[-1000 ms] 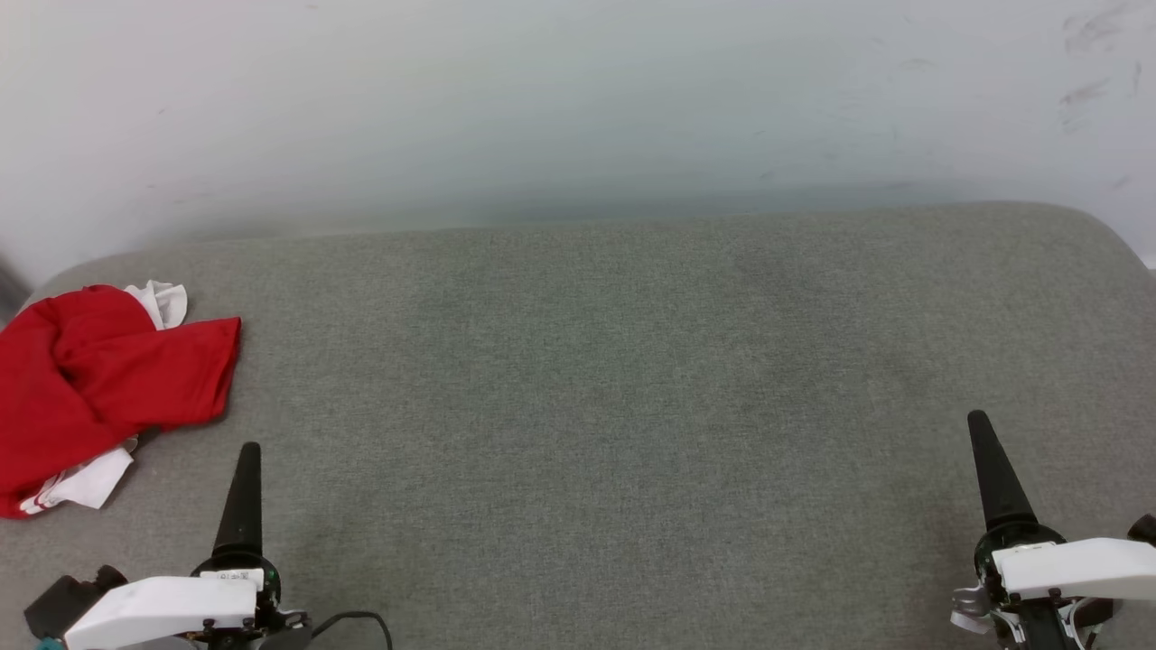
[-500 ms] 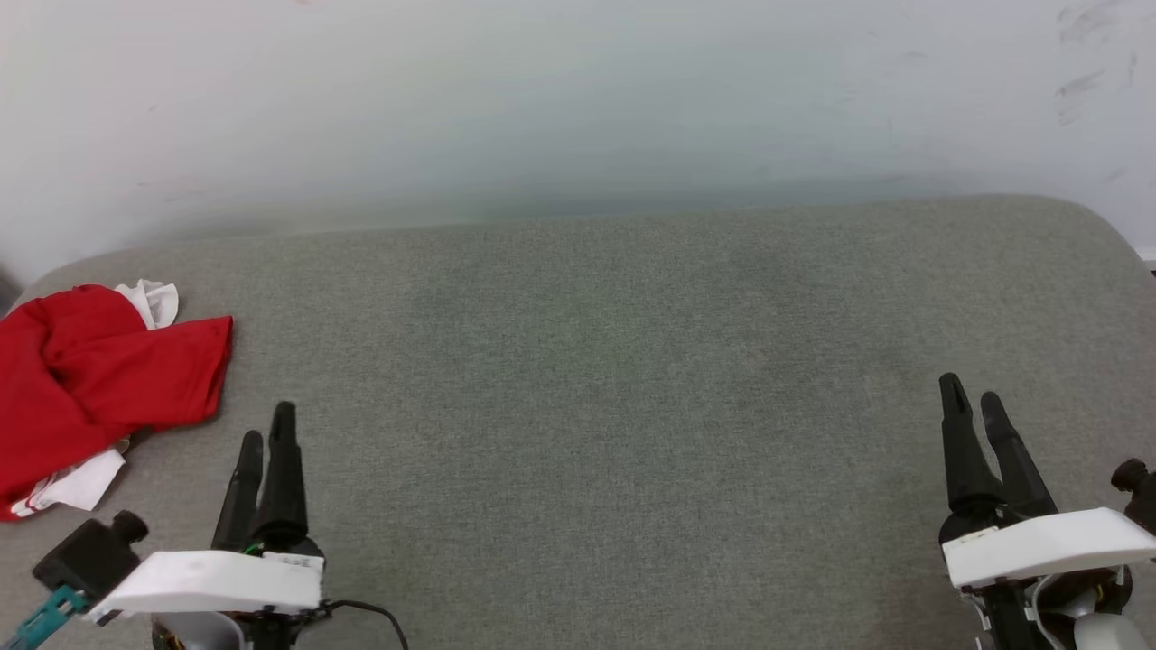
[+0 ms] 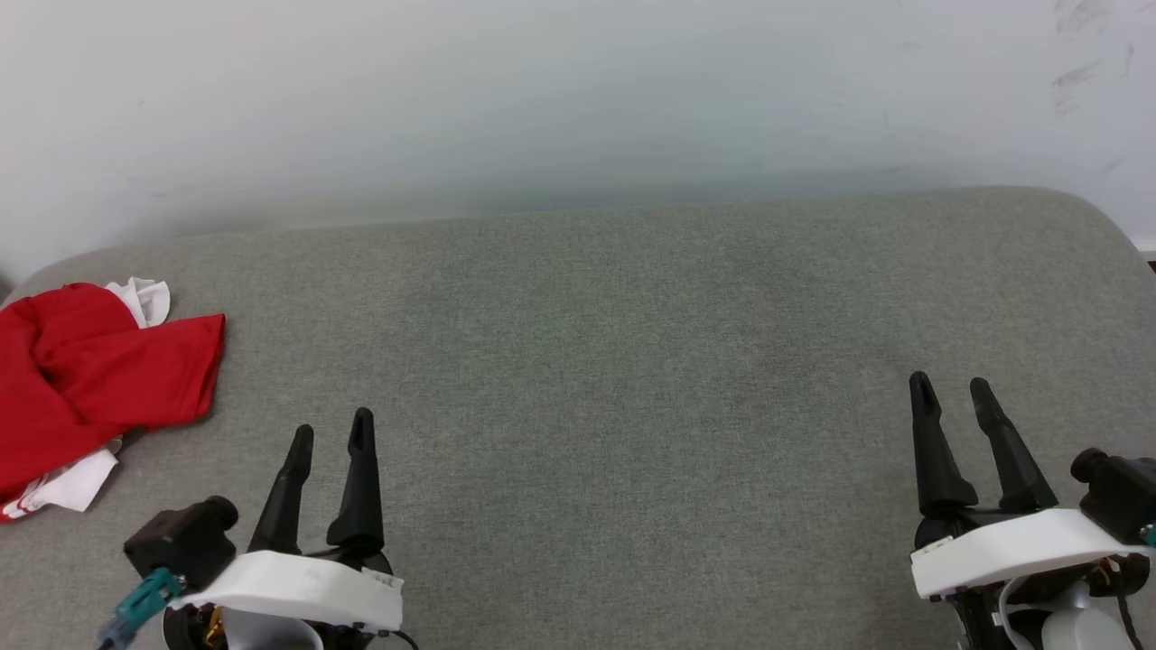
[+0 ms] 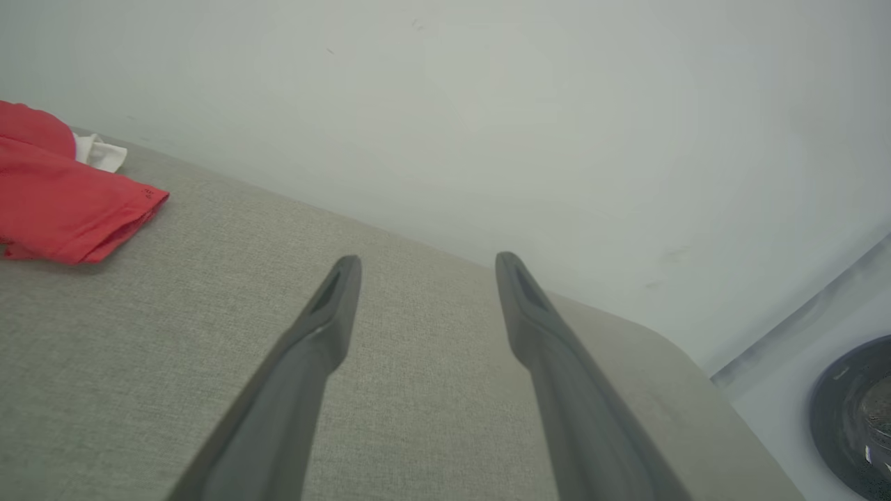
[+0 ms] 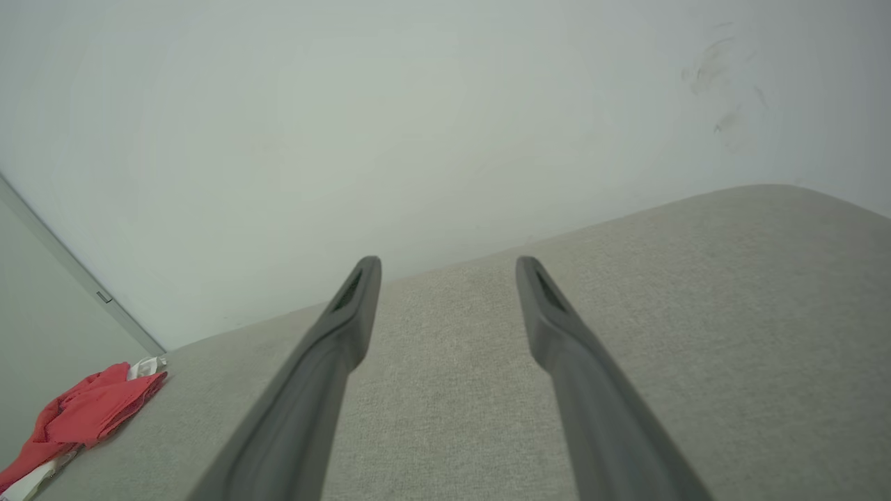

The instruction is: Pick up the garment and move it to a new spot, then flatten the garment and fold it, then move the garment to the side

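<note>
The garment [image 3: 90, 384] lies crumpled at the far left of the grey padded surface [image 3: 632, 361], bright red with white sleeve cloth showing at its top and bottom edges. It also appears in the left wrist view as the garment [image 4: 62, 202] and, small, in the right wrist view as the garment [image 5: 83, 417]. My left gripper [image 3: 332, 431] hovers open at the lower left, to the right of the garment and apart from it, nothing between its fingers. My right gripper [image 3: 950, 386] stands open at the lower right, far from the garment.
A pale wall [image 3: 578, 108] rises directly behind the grey surface. The surface's rounded far-right corner [image 3: 1084, 217] drops off to a light floor. A dark round object [image 4: 860, 410] sits on the floor at the right of the left wrist view.
Both grippers have turned, so two spread fingers show on each where one showed before. The left gripper has shifted right and the right gripper slightly left. The garment lies as before.
</note>
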{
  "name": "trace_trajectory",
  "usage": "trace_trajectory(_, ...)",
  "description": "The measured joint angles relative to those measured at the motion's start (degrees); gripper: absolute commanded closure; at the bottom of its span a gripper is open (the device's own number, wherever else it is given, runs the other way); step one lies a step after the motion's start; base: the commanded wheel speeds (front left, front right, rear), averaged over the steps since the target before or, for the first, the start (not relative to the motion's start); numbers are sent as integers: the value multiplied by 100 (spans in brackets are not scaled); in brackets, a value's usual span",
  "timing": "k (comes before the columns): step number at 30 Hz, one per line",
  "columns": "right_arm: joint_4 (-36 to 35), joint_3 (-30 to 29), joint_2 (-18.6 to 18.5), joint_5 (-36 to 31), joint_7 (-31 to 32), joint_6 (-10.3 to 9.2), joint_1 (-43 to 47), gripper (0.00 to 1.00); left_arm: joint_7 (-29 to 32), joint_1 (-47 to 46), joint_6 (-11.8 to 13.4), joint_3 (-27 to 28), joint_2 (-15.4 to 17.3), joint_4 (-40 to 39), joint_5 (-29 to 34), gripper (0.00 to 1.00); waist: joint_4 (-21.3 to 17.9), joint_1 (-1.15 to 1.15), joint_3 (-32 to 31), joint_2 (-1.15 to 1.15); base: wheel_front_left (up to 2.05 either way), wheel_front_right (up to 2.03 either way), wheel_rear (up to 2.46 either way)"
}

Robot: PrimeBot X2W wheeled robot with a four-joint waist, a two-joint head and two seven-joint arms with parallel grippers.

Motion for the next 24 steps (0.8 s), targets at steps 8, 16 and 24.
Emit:
trace_trajectory(8, -52, 48, 0, -697, -126, 1, 2, 0, -130, 23, 672, -669, 378, 0, 677, 0, -28, 0, 35, 0, 0, 0, 0)
trace_trajectory(16, -38, 70, -1, -1311, -244, 1, 4, 0, -237, -80, 1337, -1241, 760, 26, 1095, 0, -58, 0, 56, 0, 0, 0, 0)
trace_trajectory(24, -142, 155, -1, -1834, -383, 1, -1, 0, -383, -211, 2043, -1878, 1087, -215, 1484, 0, -80, 0, 78, 0, 0, 0, 0)
